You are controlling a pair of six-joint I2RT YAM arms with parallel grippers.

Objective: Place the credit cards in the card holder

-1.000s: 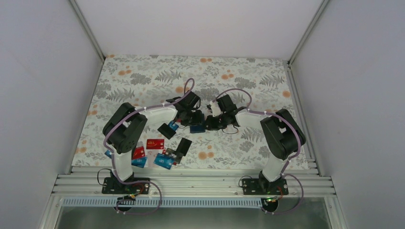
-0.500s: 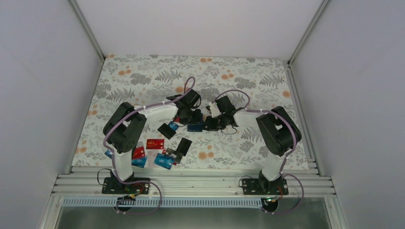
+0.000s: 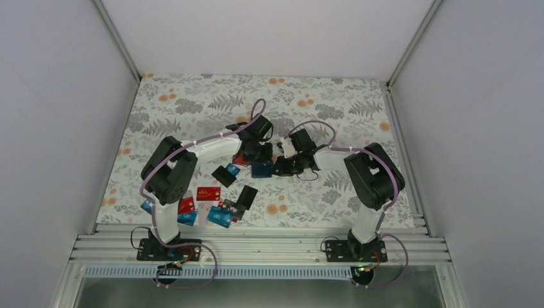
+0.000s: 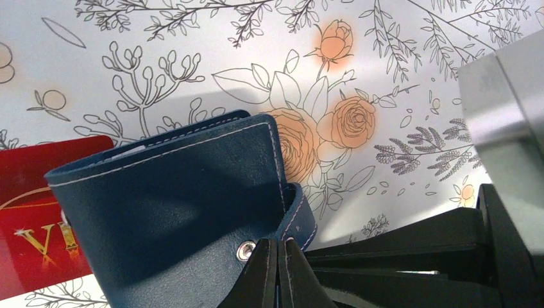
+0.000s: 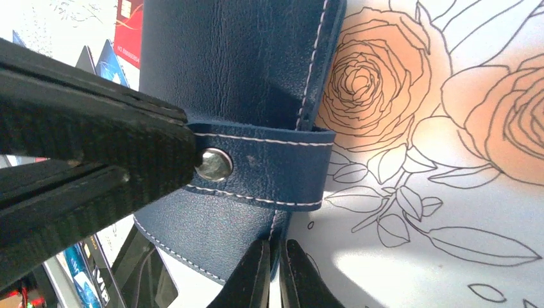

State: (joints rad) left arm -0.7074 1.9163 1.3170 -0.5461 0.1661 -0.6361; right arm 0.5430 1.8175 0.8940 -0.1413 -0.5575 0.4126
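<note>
The navy-blue card holder (image 3: 262,170) is held between both grippers at mid-table. In the left wrist view my left gripper (image 4: 279,247) is shut on the holder's snap tab (image 4: 299,217), beside the metal snap; the holder's body (image 4: 173,199) fills much of the lower left of the view, and a red card (image 4: 32,218) lies beside it. In the right wrist view my right gripper (image 5: 276,249) is shut on the holder's (image 5: 224,64) edge, below the tab (image 5: 269,168). The left gripper's fingers (image 5: 96,144) grip the tab from the left. Credit cards lie near the left arm: red (image 3: 208,193), black (image 3: 224,175), light blue (image 3: 218,216).
More cards lie at the near left: a black one (image 3: 246,196), a red one (image 3: 186,205), a blue one (image 3: 187,218). The floral table cloth (image 3: 192,109) ends at a metal rail (image 3: 256,244) in front. White walls stand on three sides.
The left wrist has moved a little away from the bases and the right arm has swung slightly left. The card holder stays gripped between both.
</note>
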